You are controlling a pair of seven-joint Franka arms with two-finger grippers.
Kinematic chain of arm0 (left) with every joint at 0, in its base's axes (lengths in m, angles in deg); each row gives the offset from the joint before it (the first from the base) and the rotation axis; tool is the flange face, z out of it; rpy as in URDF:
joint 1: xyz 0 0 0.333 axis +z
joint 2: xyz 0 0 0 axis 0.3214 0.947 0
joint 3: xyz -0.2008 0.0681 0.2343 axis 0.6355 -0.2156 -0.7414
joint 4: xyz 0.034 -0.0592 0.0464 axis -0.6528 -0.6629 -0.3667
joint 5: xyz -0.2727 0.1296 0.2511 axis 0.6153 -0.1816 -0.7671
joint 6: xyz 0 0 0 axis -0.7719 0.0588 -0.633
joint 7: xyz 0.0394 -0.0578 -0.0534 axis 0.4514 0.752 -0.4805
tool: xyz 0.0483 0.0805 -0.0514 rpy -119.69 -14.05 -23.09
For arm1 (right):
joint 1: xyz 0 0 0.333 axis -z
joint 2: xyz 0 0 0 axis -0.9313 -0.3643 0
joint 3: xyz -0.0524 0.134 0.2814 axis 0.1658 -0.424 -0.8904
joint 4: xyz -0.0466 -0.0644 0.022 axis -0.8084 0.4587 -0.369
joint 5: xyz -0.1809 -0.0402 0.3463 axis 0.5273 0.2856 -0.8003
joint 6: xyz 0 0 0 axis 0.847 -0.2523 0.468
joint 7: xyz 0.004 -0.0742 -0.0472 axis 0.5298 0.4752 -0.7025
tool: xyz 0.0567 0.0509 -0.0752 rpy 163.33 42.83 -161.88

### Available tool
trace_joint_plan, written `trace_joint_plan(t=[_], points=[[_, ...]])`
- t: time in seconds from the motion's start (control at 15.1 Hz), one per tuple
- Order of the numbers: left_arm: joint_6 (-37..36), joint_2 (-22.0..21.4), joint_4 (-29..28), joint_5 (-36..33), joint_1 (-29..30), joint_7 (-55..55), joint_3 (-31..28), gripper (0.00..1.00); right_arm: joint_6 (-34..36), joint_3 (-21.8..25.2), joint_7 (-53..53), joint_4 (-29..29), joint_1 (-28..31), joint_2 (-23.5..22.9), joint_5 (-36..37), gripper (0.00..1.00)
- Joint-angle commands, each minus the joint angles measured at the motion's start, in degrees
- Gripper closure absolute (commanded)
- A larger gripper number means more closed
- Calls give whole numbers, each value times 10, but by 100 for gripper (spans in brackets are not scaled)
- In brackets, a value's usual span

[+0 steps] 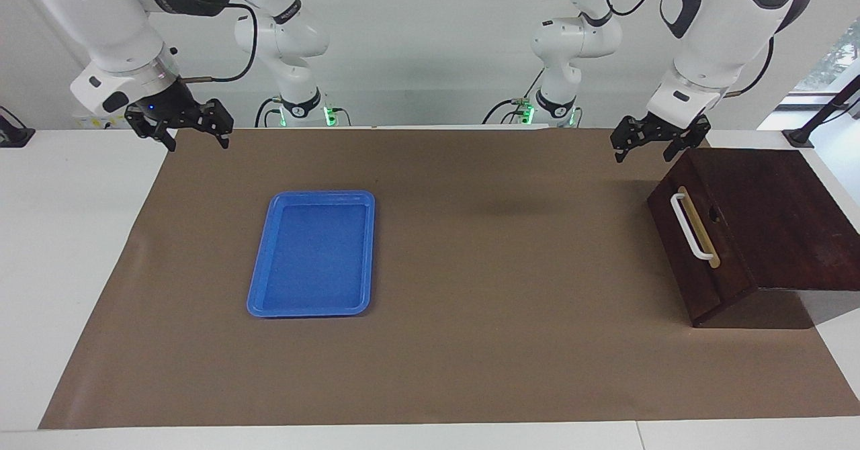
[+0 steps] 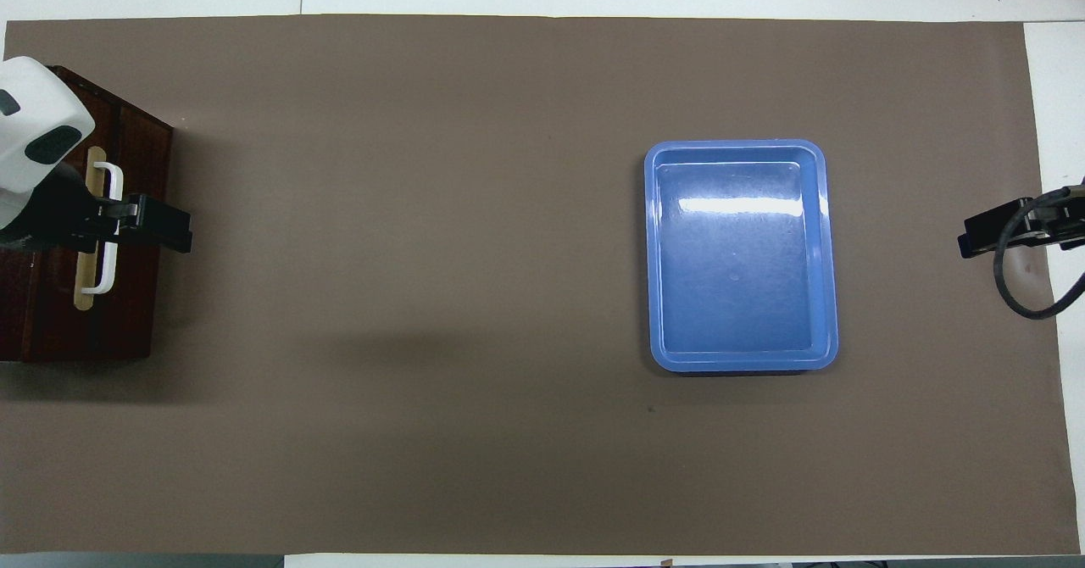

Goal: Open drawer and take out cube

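Observation:
The drawer (image 1: 719, 282) is the dark brown front of a wedge-shaped box at the left arm's end of the table, and it is shut. Its white bar handle (image 1: 689, 228) lies on a brass-coloured strip. The drawer also shows in the overhead view (image 2: 136, 297). The cube is hidden. My left gripper (image 1: 643, 156) is open and empty in the air, apart from the handle. In the overhead view it (image 2: 161, 225) lies over the handle (image 2: 108, 275). My right gripper (image 1: 198, 144) is open and empty and waits over the mat's edge at the right arm's end.
A flat blue plastic tray (image 1: 312, 255) lies empty on the brown mat toward the right arm's end; it also shows in the overhead view (image 2: 737, 254). The brown mat (image 1: 504, 268) covers most of the white table.

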Motion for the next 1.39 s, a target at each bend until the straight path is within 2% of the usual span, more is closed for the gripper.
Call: trace_joint_plan(t=[0.0, 0.2, 0.33, 0.53, 1.13, 1.33], points=[[50, 3, -44, -63, -13, 2, -6, 0, -1, -5, -12, -13, 8, 13, 7, 0], [84, 28, -69, -148, -19, 2, -6, 0, -1, -6, -12, -13, 8, 13, 7, 0], [100, 55, -72, -180, -15, -2, -6, 0, -1, -5, -12, -13, 8, 13, 7, 0], [160, 65, -113, -224, -5, -3, -8, 0, -1, -6, -12, -13, 8, 13, 7, 0], [291, 70, -190, -235, 46, 1, -7, 0, -1, -5, -12, -13, 8, 13, 7, 0], [316, 73, -200, -235, 55, 2, -7, 0, -1, -6, -12, -13, 8, 13, 7, 0]])
